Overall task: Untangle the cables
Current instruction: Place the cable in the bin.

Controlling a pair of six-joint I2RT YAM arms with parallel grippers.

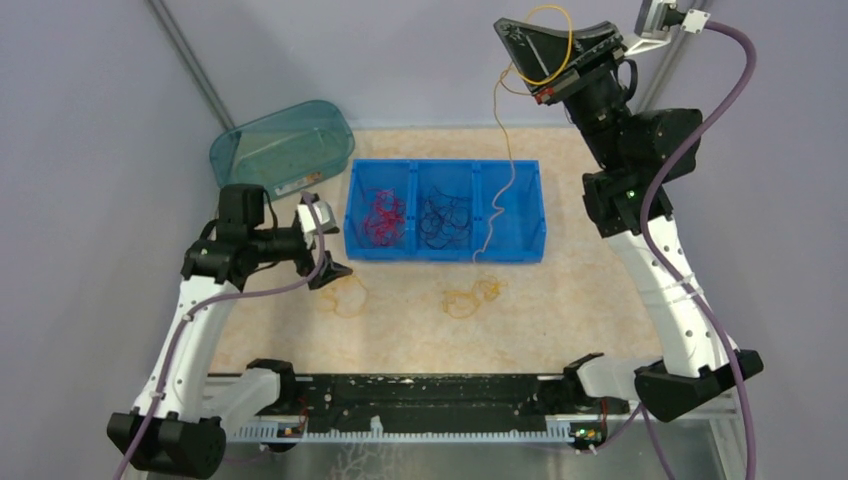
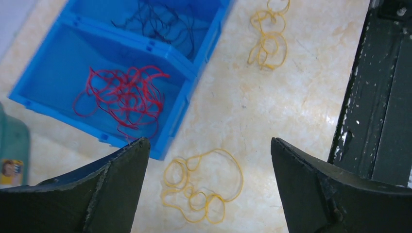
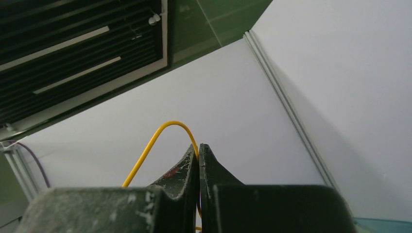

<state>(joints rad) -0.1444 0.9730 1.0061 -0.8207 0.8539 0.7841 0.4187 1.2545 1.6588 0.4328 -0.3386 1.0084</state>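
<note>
A yellow cable (image 3: 160,131) is pinched between the jaws of my right gripper (image 3: 199,145), which is shut. That gripper (image 1: 510,35) is raised high at the back right. The yellow cable (image 1: 505,170) hangs from it down across the right compartment of the blue bin (image 1: 445,252). Its lower end hangs free; a separate yellow cable lies curled on the table (image 1: 470,295). Red cables (image 1: 383,215) fill the left compartment, dark cables (image 1: 445,220) the middle one. My left gripper (image 2: 209,141) is open well above another coiled yellow cable (image 2: 197,198), lying loose on the table before the bin's left corner.
A teal translucent tub (image 1: 280,145) lies tilted at the back left, behind the left arm. The black rail (image 2: 374,111) of the arm bases runs along the near edge. Grey walls close in the left, back and right.
</note>
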